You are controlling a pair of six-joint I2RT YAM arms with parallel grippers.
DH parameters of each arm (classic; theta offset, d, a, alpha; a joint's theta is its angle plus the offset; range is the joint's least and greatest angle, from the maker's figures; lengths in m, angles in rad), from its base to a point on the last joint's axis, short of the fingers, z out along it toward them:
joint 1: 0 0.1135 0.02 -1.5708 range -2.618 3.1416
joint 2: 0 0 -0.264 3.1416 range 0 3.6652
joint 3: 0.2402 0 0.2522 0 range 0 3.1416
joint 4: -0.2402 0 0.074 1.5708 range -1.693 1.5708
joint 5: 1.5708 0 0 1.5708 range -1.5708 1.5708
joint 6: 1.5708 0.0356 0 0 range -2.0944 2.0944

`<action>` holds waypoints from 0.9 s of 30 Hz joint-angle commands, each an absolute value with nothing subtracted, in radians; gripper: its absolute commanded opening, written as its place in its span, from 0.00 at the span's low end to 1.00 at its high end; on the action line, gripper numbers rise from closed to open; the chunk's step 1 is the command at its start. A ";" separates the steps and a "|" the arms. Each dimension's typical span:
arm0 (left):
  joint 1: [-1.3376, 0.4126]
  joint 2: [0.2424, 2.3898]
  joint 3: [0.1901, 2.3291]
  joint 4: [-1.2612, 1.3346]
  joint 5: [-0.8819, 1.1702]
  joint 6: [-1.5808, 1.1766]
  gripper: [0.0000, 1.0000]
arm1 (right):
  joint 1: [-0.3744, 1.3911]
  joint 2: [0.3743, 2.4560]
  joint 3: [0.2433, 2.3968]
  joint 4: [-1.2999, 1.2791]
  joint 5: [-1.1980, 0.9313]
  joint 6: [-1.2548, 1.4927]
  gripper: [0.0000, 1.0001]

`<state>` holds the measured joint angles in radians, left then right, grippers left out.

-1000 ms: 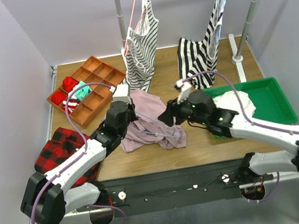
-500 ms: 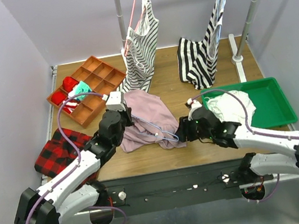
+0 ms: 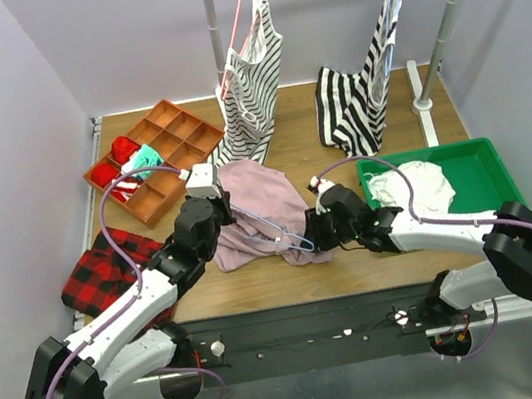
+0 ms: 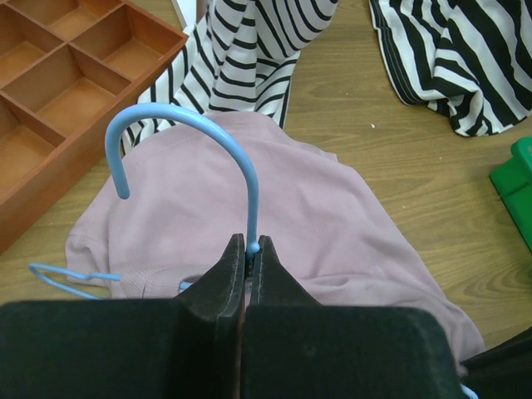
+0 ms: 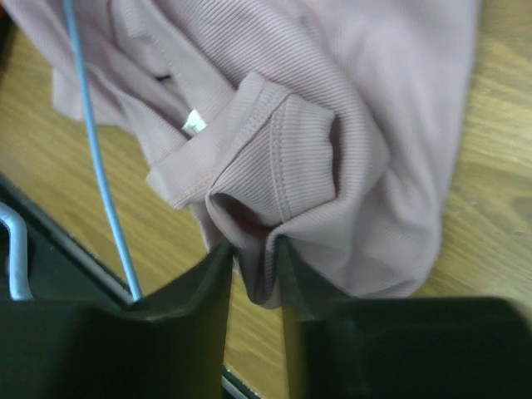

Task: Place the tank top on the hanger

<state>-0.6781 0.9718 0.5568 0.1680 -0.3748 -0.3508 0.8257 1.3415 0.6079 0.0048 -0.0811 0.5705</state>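
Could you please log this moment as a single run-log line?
left claw: shut on hanger | right claw: pinching tank top fold | tank top: crumpled on table

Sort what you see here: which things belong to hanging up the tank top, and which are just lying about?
Job: tank top; hanger; left hand, on the hanger's neck; right hand, on a tank top fold.
Lying about: striped tops; white garment; green tray; orange organiser; plaid cloth.
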 commanded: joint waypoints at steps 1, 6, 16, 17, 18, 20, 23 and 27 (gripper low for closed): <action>-0.686 0.976 0.584 0.163 -0.387 -0.376 0.00 | 0.831 1.290 0.681 -0.141 0.202 0.618 0.10; -0.684 0.977 0.592 0.141 -0.434 -0.399 0.00 | 0.830 1.129 0.672 -0.313 0.431 0.676 0.01; -0.684 0.959 0.621 0.074 -0.538 -0.460 0.00 | 0.815 1.124 0.663 -0.483 0.591 0.779 0.09; -0.686 0.954 0.623 0.074 -0.541 -0.462 0.00 | 0.810 1.129 0.666 -0.482 0.591 0.781 0.13; -0.686 0.951 0.620 0.074 -0.541 -0.462 0.00 | 0.808 1.144 0.670 -0.470 0.575 0.779 0.16; -0.686 0.942 0.621 0.071 -0.541 -0.462 0.00 | 0.807 1.155 0.693 -0.453 0.534 0.752 0.28; -0.684 0.936 0.621 0.071 -0.540 -0.459 0.00 | 0.805 1.131 0.729 -0.423 0.410 0.721 0.48; -0.686 0.930 0.621 0.072 -0.535 -0.457 0.00 | 0.805 1.037 0.752 -0.426 0.319 0.727 0.54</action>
<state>-0.6830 0.9501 0.5987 0.0784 -0.4938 -0.4389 0.8093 1.1316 0.6956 -0.4236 0.4267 0.7288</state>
